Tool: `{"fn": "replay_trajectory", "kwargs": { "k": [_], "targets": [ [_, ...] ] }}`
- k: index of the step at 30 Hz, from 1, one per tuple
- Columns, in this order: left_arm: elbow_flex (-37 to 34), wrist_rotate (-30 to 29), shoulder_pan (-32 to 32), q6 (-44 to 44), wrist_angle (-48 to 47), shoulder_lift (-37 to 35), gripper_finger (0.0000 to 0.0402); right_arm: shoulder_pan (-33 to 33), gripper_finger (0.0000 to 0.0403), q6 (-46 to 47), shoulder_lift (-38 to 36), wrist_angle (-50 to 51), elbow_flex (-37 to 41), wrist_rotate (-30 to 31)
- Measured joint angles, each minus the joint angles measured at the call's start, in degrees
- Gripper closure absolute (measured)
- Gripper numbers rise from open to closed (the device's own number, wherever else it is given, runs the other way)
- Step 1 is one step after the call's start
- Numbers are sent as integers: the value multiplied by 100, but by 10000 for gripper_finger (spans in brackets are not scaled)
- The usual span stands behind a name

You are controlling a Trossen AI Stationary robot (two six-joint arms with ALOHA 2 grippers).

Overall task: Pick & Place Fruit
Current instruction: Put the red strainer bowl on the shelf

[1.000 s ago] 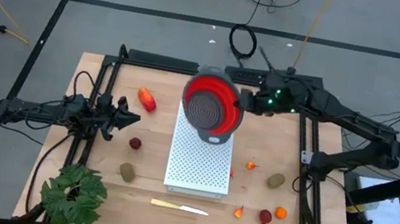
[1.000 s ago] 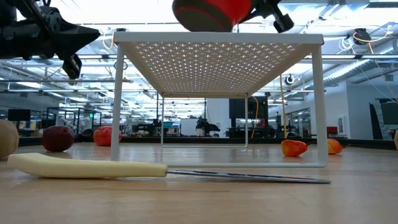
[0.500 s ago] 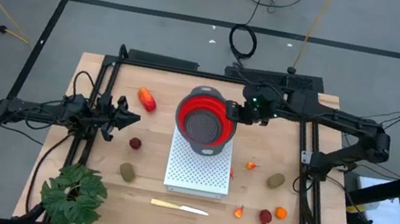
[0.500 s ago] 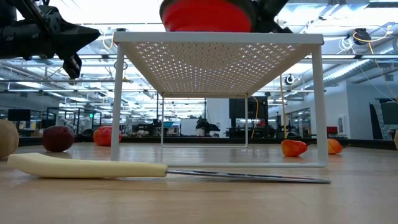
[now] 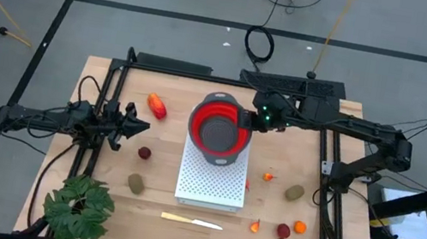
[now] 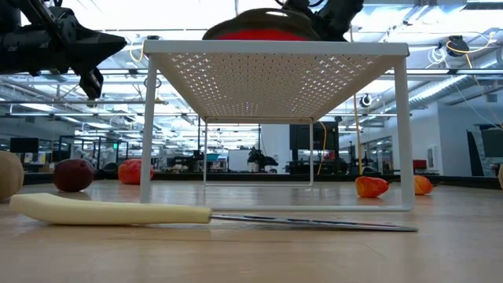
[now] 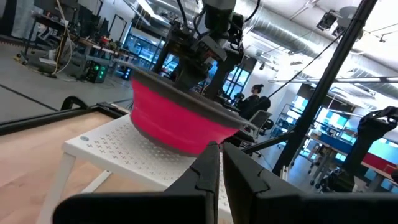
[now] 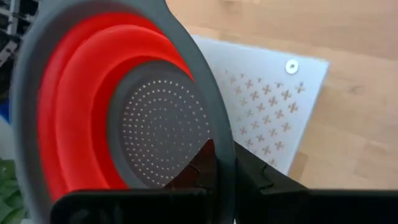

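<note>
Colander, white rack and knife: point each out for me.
colander (image 5: 214, 127), high view, on its red inner wall.
white rack (image 5: 211, 184), high view, on its bare perforated top.
knife (image 6: 110, 211), low view, on its pale yellow handle.

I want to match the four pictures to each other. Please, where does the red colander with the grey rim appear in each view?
High view: the red colander sits centre, over the far end of the white perforated shelf, right gripper shut on its rim.
Low view: top centre, above the shelf.
Left wrist view: centre left, on the shelf.
Right wrist view: fills the left half.
Shared landmark: the white shelf.
</note>
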State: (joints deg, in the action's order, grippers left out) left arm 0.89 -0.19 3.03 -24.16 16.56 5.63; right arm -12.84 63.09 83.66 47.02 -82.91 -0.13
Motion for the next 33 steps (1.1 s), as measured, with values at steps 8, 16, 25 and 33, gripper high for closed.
{"fn": "replay_trajectory", "kwargs": {
  "k": [8, 16, 25, 33],
  "targets": [
    [0, -164, 0, 43, -3, -2, 382, -3, 386, -113, 131, -3, 0, 21],
    [0, -177, 0, 133, -2, 0, 382, -12, 391, -373, 240, -221, 4, 20],
    [0, -177, 0, 125, -2, 0, 382, -72, 388, -381, 224, -182, 2, 11],
    [0, -176, 0, 123, -3, 0, 382, -69, 370, -421, 221, -215, 2, -150]
  ]
}}
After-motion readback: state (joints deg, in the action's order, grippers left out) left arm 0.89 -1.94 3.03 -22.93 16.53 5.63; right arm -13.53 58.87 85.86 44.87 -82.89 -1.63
